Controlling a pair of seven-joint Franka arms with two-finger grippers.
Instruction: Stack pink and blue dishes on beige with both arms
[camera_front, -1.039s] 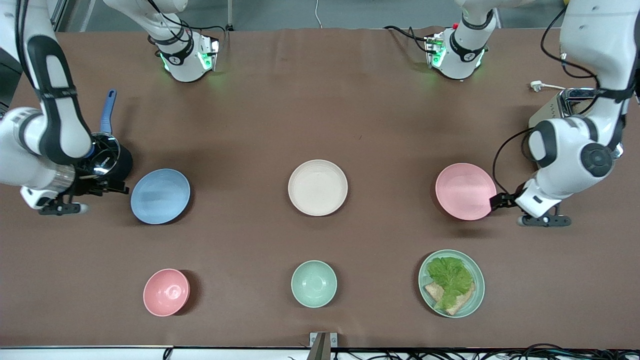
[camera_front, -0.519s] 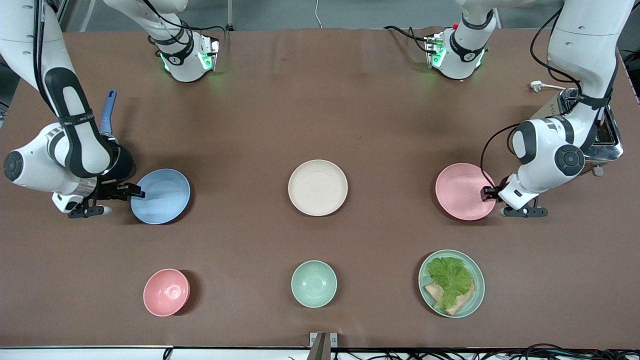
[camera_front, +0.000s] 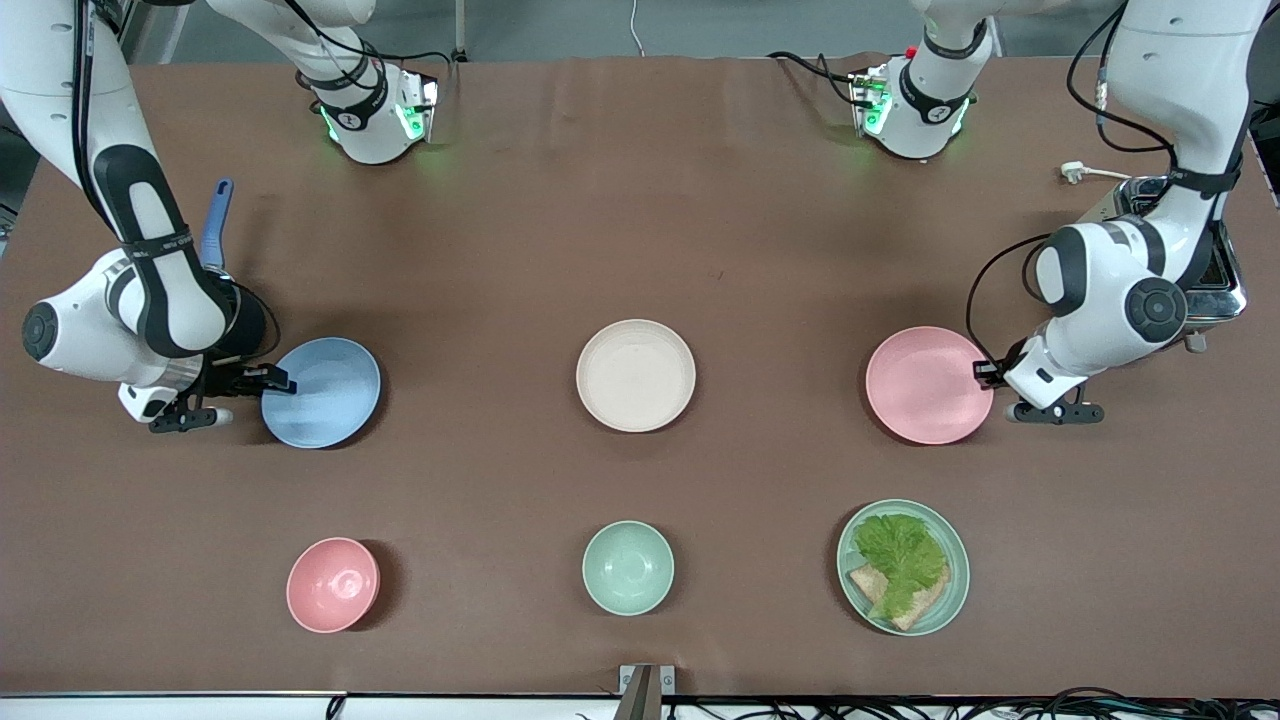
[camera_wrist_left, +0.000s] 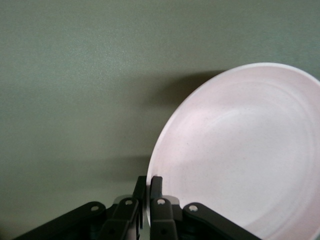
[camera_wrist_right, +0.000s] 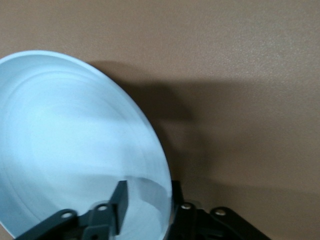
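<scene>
In the near row, the pink bowl (camera_front: 332, 585), the green bowl (camera_front: 627, 567) and the lettuce plate (camera_front: 960, 560) sit untouched and play no part in the task.

All the change is in the middle row. A second ago both grippers stood just off the outer edges of their plates; now each is at a rim.

- **Left arm's end:** The left gripper (camera_front: 985, 372) has pinched shut on the outer rim of the pink plate (camera_front: 925, 385). In the left wrist view its fingers (camera_wrist_left: 156, 192) are nearly together with the rim between them. The plate has nudged slightly toward the middle, and the shadow under it suggests that edge is coming up.
- **Right arm's end:** The right gripper (camera_front: 275, 381) straddles the rim of the blue plate (camera_front: 325, 395), one finger (camera_wrist_right: 121, 197) inside and one outside. A gap still shows, so it is open and grips nothing yet. The blue plate lies where it was.
- **Between them:** The beige plate (camera_front: 635, 375) lies bare, well apart from both.

I judge grasping to be half done. The pink plate looks ready to lift, the right gripper has yet to close, and no stacking has begun.
</scene>
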